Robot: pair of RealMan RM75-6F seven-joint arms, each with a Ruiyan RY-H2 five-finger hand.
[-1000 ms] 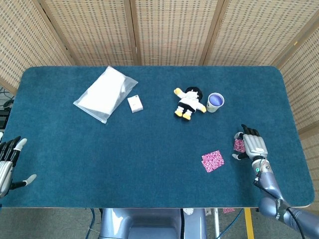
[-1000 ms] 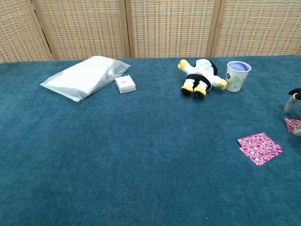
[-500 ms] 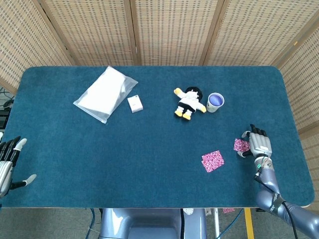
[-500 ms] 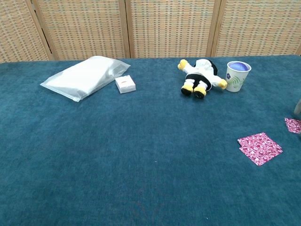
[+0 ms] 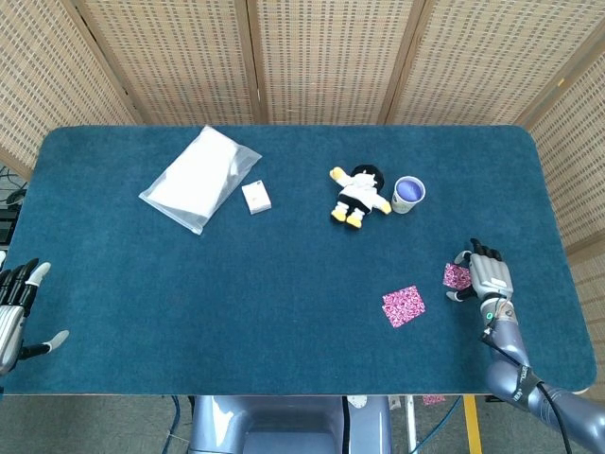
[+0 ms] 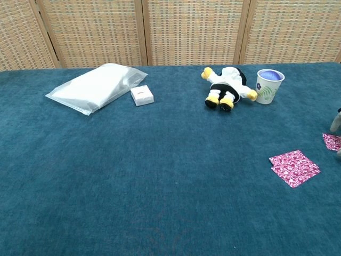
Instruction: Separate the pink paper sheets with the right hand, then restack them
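Right robot hand (image 5: 489, 277) at lower right of head view, fingers open around one small pink patterned paper sheet (image 5: 457, 275), thumb beside its edge; no pinch. Same sheet barely visible at right edge of chest view. Second pink patterned paper sheet (image 5: 404, 305) flat on blue carpeted table (image 5: 284, 284), left of the first and apart from it. Left robot hand (image 5: 14, 312) at lower left edge, fingers spread, holding nothing. Further up: white paper cup with floral print (image 5: 408, 194) touching black-and-white plush doll (image 5: 359, 196); small white box (image 5: 256, 198) just beside clear plastic bag (image 5: 199, 177) at upper left.
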